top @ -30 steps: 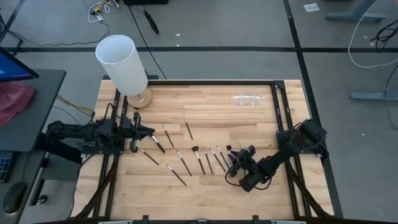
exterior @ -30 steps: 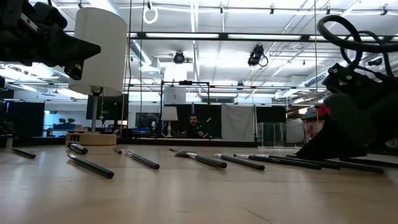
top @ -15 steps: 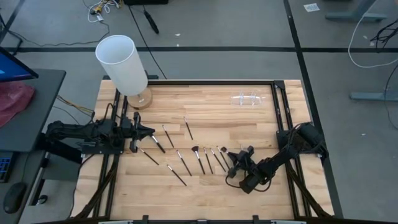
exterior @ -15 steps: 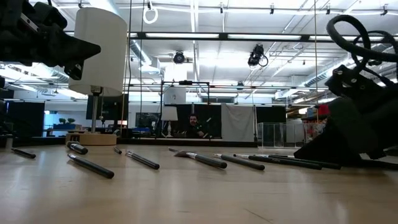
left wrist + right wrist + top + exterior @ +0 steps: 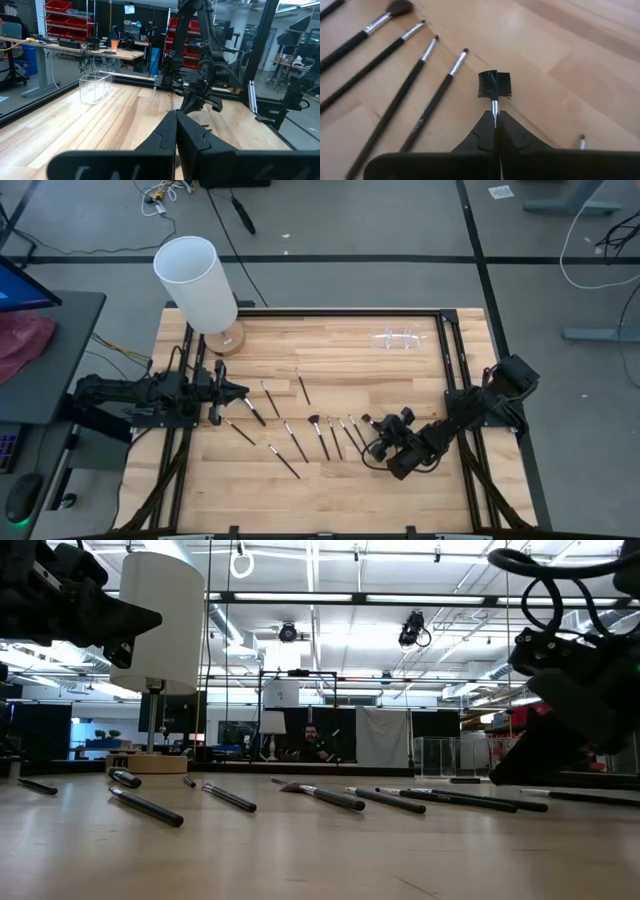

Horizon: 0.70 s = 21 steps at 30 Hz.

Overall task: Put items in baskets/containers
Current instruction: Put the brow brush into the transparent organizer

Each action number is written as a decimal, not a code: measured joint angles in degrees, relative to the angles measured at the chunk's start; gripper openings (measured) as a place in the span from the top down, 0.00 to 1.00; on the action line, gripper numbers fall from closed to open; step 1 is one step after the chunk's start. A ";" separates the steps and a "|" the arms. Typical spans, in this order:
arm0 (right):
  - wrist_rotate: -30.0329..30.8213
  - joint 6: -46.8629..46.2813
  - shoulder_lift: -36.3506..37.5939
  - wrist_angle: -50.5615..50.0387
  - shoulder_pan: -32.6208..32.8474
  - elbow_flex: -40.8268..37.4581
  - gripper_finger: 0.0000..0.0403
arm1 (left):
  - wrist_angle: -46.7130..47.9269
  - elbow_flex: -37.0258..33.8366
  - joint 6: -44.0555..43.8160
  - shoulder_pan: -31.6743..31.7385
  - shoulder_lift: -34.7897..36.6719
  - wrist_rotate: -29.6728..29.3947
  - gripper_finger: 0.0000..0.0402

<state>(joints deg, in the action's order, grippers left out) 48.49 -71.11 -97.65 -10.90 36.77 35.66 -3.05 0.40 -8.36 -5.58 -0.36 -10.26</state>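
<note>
Several thin dark makeup brushes point(image 5: 296, 441) lie flat in a loose row on the wooden table, also seen in the low view as brushes point(image 5: 318, 794). The clear plastic holder point(image 5: 400, 338) stands near the far right edge and appears as a see-through box point(image 5: 96, 86) in the left wrist view. My right gripper point(image 5: 378, 438) is low over the right end of the row, shut on a brush with a small comb head point(image 5: 494, 84). My left gripper point(image 5: 240, 393) hovers shut at the table's left side, above the leftmost brushes. My right gripper pinches the comb-headed brush between its two fingertips, on the thin metal neck point(image 5: 494, 109) just behind the comb head. The fingers run along the brush, low and slanting toward the table's left. The handle is hidden behind the fingers. Whether the head touches the table, I cannot tell.
A big white cylinder on a round wooden base point(image 5: 198, 283) stands at the far left corner. Dark rails point(image 5: 452, 360) frame the table's sides. Bare wood lies between the brush row and the clear holder. A person point(image 5: 314, 743) shows far off in the room.
My right arm has risen a little; in the low view its dark body has come up off the tabletop, and its wrist has swung toward the far right. The gripper has closed at the right end of the row. The other brushes have not moved.
</note>
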 joint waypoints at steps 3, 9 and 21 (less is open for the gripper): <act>0.75 -0.04 -0.02 0.26 0.01 0.00 1.00 | 0.00 0.00 0.00 0.00 0.00 0.00 0.99; 4.00 0.03 0.01 2.17 0.01 0.07 1.00 | 0.00 0.00 0.00 0.00 0.00 0.00 0.99; 7.46 15.32 0.15 17.98 -1.21 0.20 0.99 | 0.00 -0.02 0.00 0.00 0.00 0.00 0.99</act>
<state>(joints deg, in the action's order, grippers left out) 55.95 -55.79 -97.49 7.08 35.56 35.86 -3.05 0.38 -8.36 -5.58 -0.36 -10.26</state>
